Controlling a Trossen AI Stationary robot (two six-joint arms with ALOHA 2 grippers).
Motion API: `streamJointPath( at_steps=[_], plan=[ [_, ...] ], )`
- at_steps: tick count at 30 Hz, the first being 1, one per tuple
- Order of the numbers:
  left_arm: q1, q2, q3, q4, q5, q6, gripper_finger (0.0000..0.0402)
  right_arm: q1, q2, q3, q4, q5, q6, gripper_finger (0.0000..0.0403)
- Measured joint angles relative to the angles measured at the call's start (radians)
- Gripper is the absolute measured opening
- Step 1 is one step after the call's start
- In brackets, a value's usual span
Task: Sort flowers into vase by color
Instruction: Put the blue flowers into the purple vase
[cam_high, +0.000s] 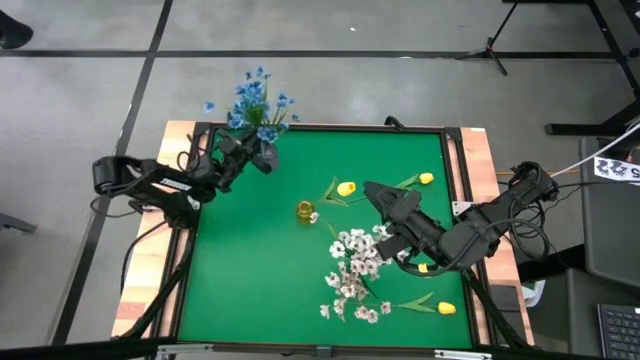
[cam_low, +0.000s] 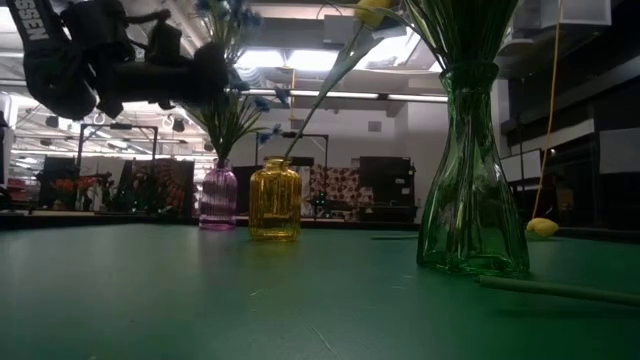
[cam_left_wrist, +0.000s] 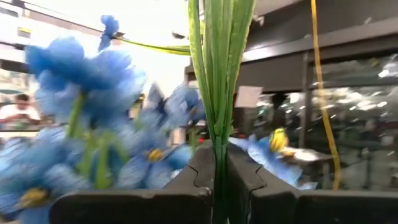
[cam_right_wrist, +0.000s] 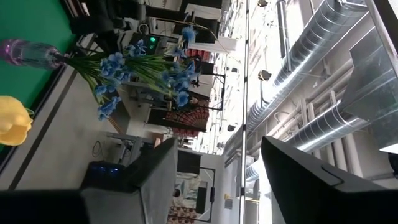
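Note:
Blue flowers (cam_high: 255, 105) stand in a purple vase (cam_low: 218, 195) at the table's far left. My left gripper (cam_high: 250, 152) is beside them above the vase, shut on their green stems. A yellow vase (cam_high: 306, 211) at mid-table holds one yellow flower (cam_high: 346, 188). White flowers (cam_high: 355, 265) fill the green vase (cam_low: 470, 180). Two more yellow flowers (cam_high: 427, 179) (cam_high: 445, 308) lie on the table. My right gripper (cam_high: 372, 190) hangs open, high over the middle of the table, with nothing between its fingers. My left gripper pinches a bundle of several green stems (cam_left_wrist: 219, 134) of the blue flowers between its two fingers. The fingers come nearly level from the table's left and lie across the upright stems. Below the fingers the stems run down into the purple vase (cam_low: 220, 135).
A loose stem (cam_low: 560, 290) lies on the green mat beside the green vase. A black frame (cam_high: 470, 160) rims the mat. Free mat lies at the near left (cam_high: 250, 290). Beyond the table are floor, stands and cables.

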Motion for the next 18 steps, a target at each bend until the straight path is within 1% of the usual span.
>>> streamJointPath(
  at_steps=[3, 6, 10, 12, 13, 14, 18],
  plan=[
    [-0.055, -0.042, 0.000, 0.000, -0.001, -0.012, 0.0011, 0.000, 0.000, 0.000, -0.005, -0.002, 0.022, 0.0232],
    [-0.109, -0.109, 0.000, 0.000, -0.011, 0.019, 0.0012, 0.000, 0.000, 0.000, -0.006, -0.012, 0.048, 0.0232],
    [-0.182, -0.222, 0.000, 0.000, -0.019, 0.076, 0.0006, 0.000, 0.000, 0.000, -0.007, -0.062, 0.138, 0.0232],
    [-0.214, -0.280, 0.000, 0.000, -0.004, 0.055, 0.0007, -0.005, 0.000, 0.000, -0.006, -0.109, 0.209, 0.0232],
    [-0.228, -0.310, 0.000, 0.000, 0.025, 0.018, 0.0010, -0.013, 0.000, 0.000, -0.008, -0.137, 0.243, 0.0232],
    [-0.237, -0.339, 0.000, 0.000, 0.077, -0.022, 0.0013, -0.019, 0.000, 0.000, -0.020, -0.162, 0.280, 0.0232],
    [-0.259, -0.434, 0.017, -0.005, 0.396, -0.151, 0.0017, -0.040, 0.000, 0.000, -0.087, -0.259, 0.398, 0.0232]
  ],
)
